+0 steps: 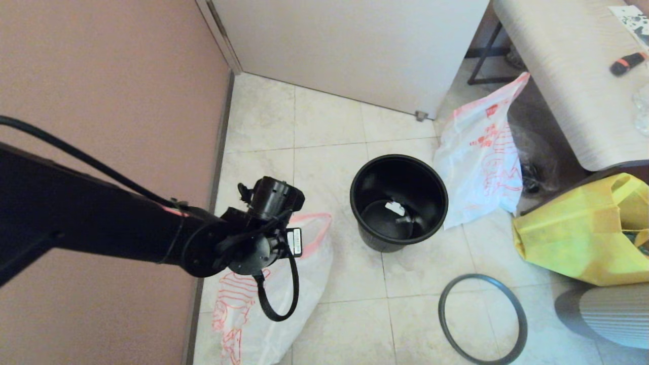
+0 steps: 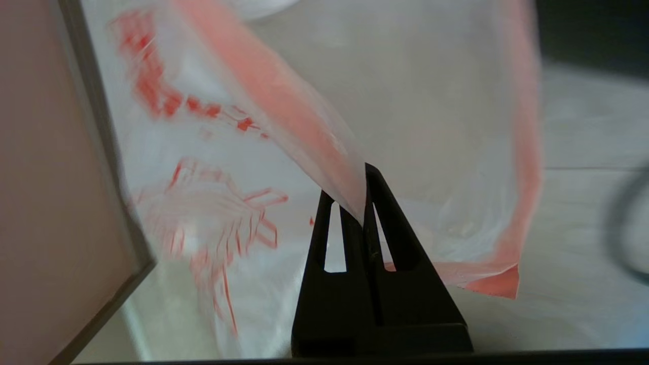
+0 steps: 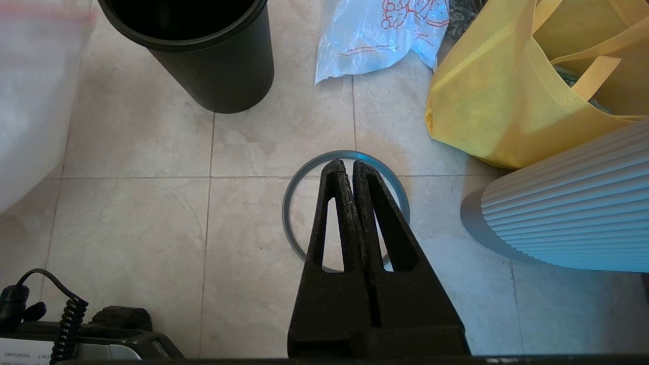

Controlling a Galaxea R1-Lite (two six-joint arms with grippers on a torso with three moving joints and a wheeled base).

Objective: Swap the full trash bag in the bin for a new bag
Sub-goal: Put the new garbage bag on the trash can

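Low on my left, by the wall, hangs the new bag (image 1: 314, 263), white with red print and a pink rim. My left gripper (image 2: 363, 195) is shut on the pink rim (image 2: 284, 101) of that bag, whose mouth gapes open. The black bin (image 1: 375, 177) stands empty on the tiles, with only a white scrap at its bottom. Its grey hoop (image 1: 476, 276) lies on the floor in front of it. The full trash bag (image 1: 479, 152) leans to the right of the bin. My right gripper (image 3: 350, 165) hangs shut and empty above the hoop (image 3: 285, 213), near the bin (image 3: 223, 66) and the full trash bag (image 3: 380, 35).
A big yellow bag (image 1: 578, 228) sits at the right, beside a white ribbed object (image 1: 613, 314). A pale table (image 1: 568, 76) stands at the back right, with a dark see-through bag (image 1: 535, 157) under it. The pink wall (image 1: 101, 76) runs along my left.
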